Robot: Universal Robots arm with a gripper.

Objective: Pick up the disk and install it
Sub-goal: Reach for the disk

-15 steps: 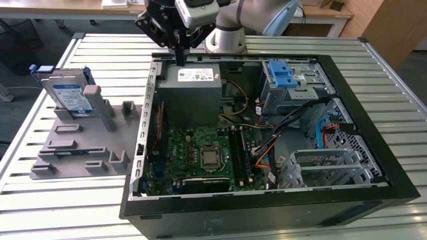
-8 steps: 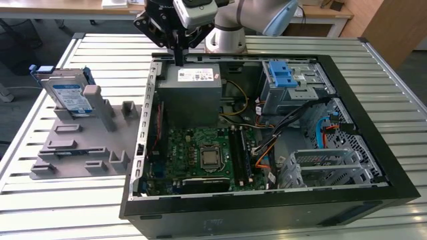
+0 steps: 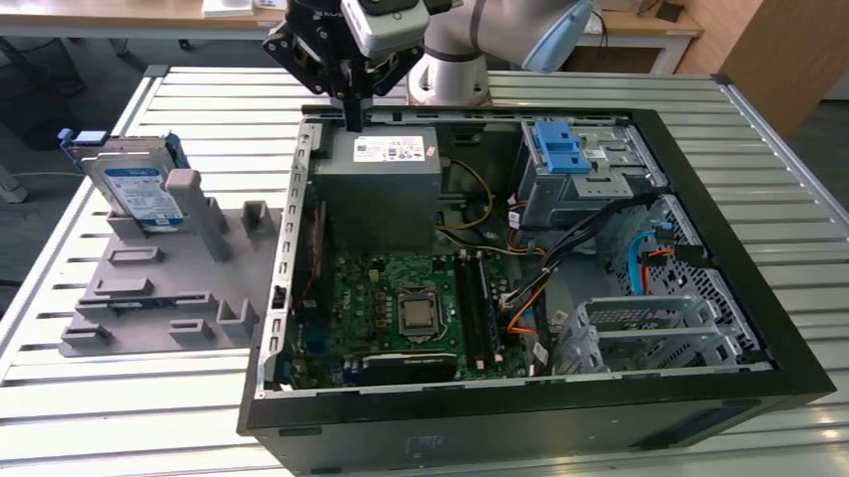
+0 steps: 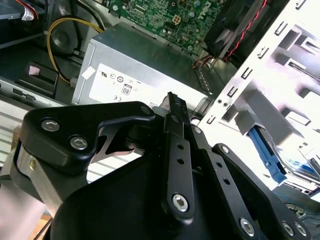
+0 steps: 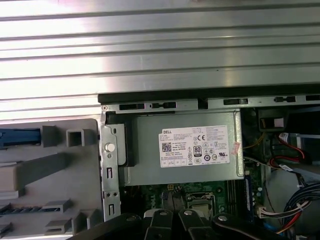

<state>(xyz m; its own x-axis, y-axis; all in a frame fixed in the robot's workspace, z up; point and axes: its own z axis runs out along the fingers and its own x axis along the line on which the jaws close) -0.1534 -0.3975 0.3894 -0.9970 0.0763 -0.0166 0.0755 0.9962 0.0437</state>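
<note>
The disk (image 3: 137, 191), a silver drive with a blue-and-white label in a blue bracket, stands on edge in a grey holder (image 3: 159, 288) at the exterior view's left, beside the open computer case (image 3: 531, 397). Its blue bracket also shows in the first wrist view (image 5: 20, 137) and in the second wrist view (image 4: 265, 150). My gripper (image 3: 353, 119) hangs over the case's far edge, above the grey power supply (image 3: 385, 189), well to the right of the disk. The fingers (image 4: 172, 107) are shut together with nothing between them, as the gripper (image 5: 172, 217) also shows in the first wrist view.
Inside the case lie a green motherboard (image 3: 412, 308), loose cables (image 3: 584, 248) and a grey drive bay topped by a blue latch (image 3: 574, 149). The case and holder rest on a slatted metal table (image 3: 159, 397). Desks stand behind the arm.
</note>
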